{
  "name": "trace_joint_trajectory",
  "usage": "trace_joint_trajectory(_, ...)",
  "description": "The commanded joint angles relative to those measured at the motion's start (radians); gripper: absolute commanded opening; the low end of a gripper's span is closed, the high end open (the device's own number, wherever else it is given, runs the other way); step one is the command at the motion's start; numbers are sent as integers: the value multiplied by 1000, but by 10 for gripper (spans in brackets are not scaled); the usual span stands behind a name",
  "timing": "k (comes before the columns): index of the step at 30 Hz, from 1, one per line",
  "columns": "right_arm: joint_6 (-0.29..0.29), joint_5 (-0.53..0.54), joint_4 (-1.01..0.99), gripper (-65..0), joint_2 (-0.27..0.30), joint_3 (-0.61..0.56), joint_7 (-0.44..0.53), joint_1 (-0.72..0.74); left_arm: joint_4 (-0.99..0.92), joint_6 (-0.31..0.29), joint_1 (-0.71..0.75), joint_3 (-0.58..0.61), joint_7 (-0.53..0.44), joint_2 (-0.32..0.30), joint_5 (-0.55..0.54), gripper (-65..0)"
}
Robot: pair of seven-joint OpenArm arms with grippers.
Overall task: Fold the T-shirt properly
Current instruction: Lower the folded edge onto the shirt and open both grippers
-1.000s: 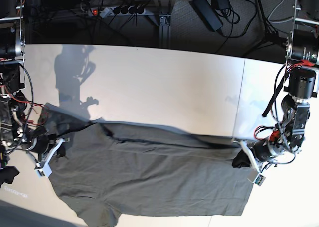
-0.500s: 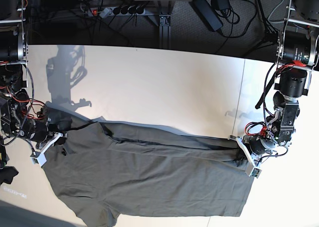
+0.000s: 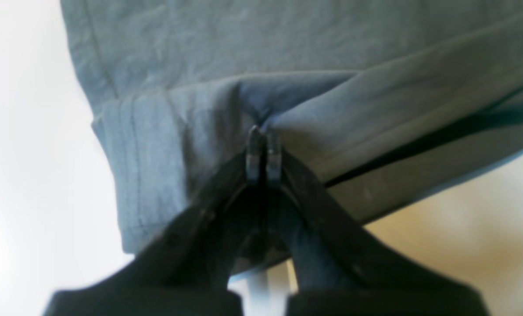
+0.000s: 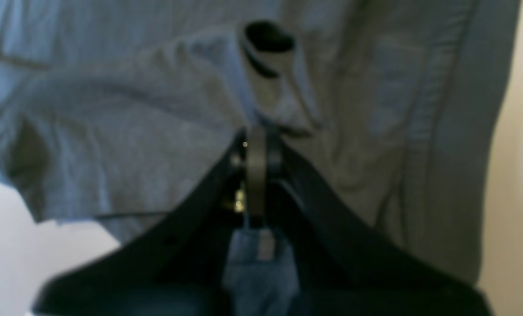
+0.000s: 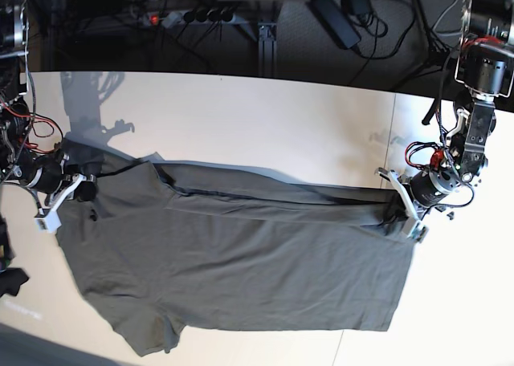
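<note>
The dark olive-grey T-shirt (image 5: 241,254) is stretched across the white table (image 5: 257,125), with a folded band along its far edge. My left gripper (image 5: 395,209), on the base view's right, is shut on the shirt's hem corner; the left wrist view shows its fingertips (image 3: 261,151) pinching the stitched hem (image 3: 156,145). My right gripper (image 5: 76,188), on the base view's left, is shut on the shoulder end; in the right wrist view its tips (image 4: 256,149) clamp bunched cloth (image 4: 134,131). A sleeve (image 5: 148,330) hangs at the near edge.
A power strip (image 5: 193,15), a black adapter (image 5: 333,17) and cables lie on the dark floor beyond the table's far edge. A seam in the table top (image 5: 393,133) runs near the left arm. Bare white table lies beyond the shirt.
Both grippers have moved toward the far edge of the table, dragging the held shirt with them. The shirt has shifted up in the base view and is pulled tauter.
</note>
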Motion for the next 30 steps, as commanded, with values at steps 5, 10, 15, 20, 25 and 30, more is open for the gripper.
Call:
trace_joint_trajectory(5, 66, -36, 90, -650, 88, 72, -122, -149, 172, -7, 157, 4, 104, -50, 13, -650)
trace_joint_trajectory(10, 66, -15, 154, -650, 116, 212, -134, -275, 310, -2, 300, -29, 108, -66, 13, -650)
trace_joint_trajectory(15, 69, -13, 203, -650, 120, 292, -136, -382, 406, -3, 424, -79, 108, -66, 13, -650)
trace_joint_trajectory(20, 69, 0, 257, -650, 120, 304, -144, -462, 473, -3, 519, -82, 107, -65, 14, -650)
trace_joint_trajectory(25, 69, -1, 306, -650, 119, 313, -145, -532, 496, -3, 576, -86, 88, -66, 40, -650)
trace_joint_trajectory(30, 69, -1, 333, -650, 117, 341, -146, -559, 496, -3, 582, -135, 68, -66, 39, -650)
